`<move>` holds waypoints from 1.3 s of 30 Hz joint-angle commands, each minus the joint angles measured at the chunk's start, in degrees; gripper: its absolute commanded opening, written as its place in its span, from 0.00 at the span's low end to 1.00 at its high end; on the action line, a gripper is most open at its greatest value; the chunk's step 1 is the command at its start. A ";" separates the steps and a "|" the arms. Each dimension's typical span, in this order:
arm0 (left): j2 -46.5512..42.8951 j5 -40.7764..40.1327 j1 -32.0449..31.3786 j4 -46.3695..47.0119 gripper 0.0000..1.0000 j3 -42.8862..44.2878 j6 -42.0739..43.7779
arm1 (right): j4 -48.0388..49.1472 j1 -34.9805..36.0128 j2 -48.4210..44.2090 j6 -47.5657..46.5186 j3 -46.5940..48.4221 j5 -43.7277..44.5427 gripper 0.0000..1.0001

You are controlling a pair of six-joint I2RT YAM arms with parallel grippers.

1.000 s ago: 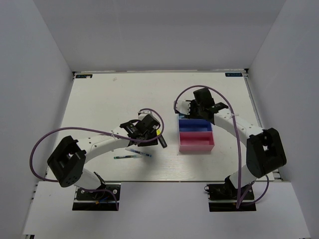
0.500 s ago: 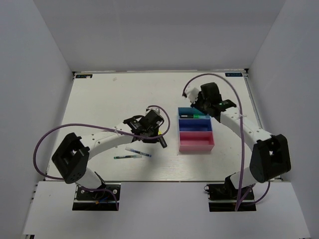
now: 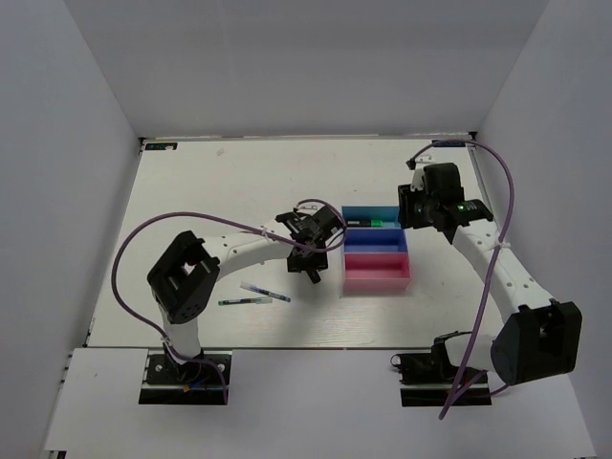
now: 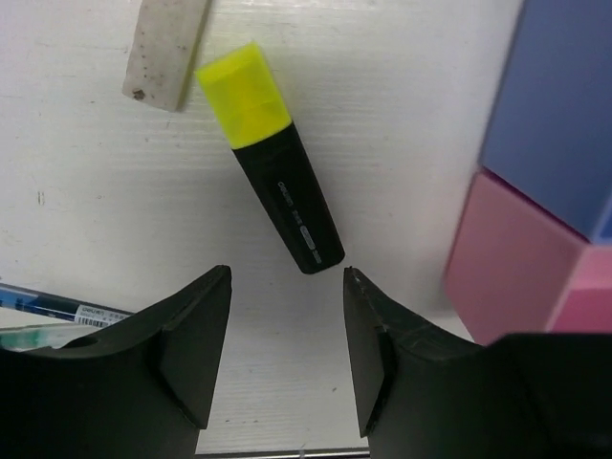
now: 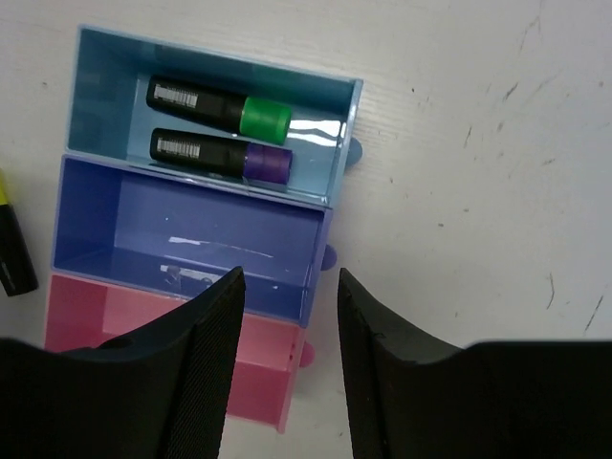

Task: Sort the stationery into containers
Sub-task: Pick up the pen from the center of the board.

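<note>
Left gripper (image 4: 287, 359) hovers over the yellow-capped highlighter (image 4: 273, 163), fingers apart, nothing between them. That highlighter lies loose just left of the tray row (image 3: 376, 251), not touching it. Right gripper (image 5: 287, 320) hangs above the row, fingers spread, empty. In the row's light blue tray (image 5: 100, 81), a green-capped highlighter (image 5: 215, 105) and a purple-capped highlighter (image 5: 220, 153) lie side by side. The eraser (image 4: 167, 48) and pens (image 3: 253, 294) lie further left of the row.

You see a white counter (image 3: 220, 191), fine dark scratches (image 5: 551, 290) on it, plain grey walls (image 3: 306, 57) on three sides
</note>
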 commanded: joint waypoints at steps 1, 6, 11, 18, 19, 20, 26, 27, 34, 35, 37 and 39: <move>1.75 -2.18 0.46 0.05 0.61 2.82 -6.19 | 0.40 -1.97 -3.51 4.25 -1.80 -3.52 0.47; 4.76 -3.06 1.07 1.02 0.61 3.97 -8.13 | 1.10 -4.52 -5.71 4.52 -3.48 -6.87 0.49; 7.04 -4.72 2.04 2.25 0.60 3.62 -10.06 | 1.10 -6.45 -7.03 5.22 -4.28 -9.94 0.50; 9.68 -6.84 2.13 2.87 0.47 3.97 -11.91 | 0.66 -9.26 -8.97 6.01 -4.54 -13.46 0.52; 10.03 -6.66 2.13 3.04 0.41 4.15 -11.91 | 0.58 -9.44 -9.14 6.19 -4.54 -13.64 0.52; 10.21 -6.40 1.96 2.87 0.35 3.97 -12.00 | 0.49 -9.79 -9.31 6.19 -4.37 -13.82 0.52; 7.66 -5.17 0.29 2.17 0.04 3.89 -9.98 | 0.05 -11.99 -10.11 6.71 -4.80 -16.19 0.53; 5.92 -4.99 -0.06 1.99 0.04 4.06 -9.02 | 0.05 -12.08 -10.28 6.80 -4.72 -16.89 0.55; 0.11 -9.21 -1.91 -1.53 0.00 11.17 -1.28 | -0.13 -13.57 -10.81 5.92 -4.98 -20.85 0.72; -0.16 -10.86 -1.48 -3.01 0.00 12.75 0.64 | -0.13 -13.66 -10.64 6.01 -5.07 -21.02 0.72; -0.51 -10.88 -0.86 -3.55 0.00 14.68 2.23 | -0.21 -13.93 -10.81 6.01 -5.24 -21.64 0.72; -0.52 -9.31 -0.33 -2.94 0.00 16.27 4.43 | -0.13 -14.28 -10.81 6.10 -5.42 -21.64 0.72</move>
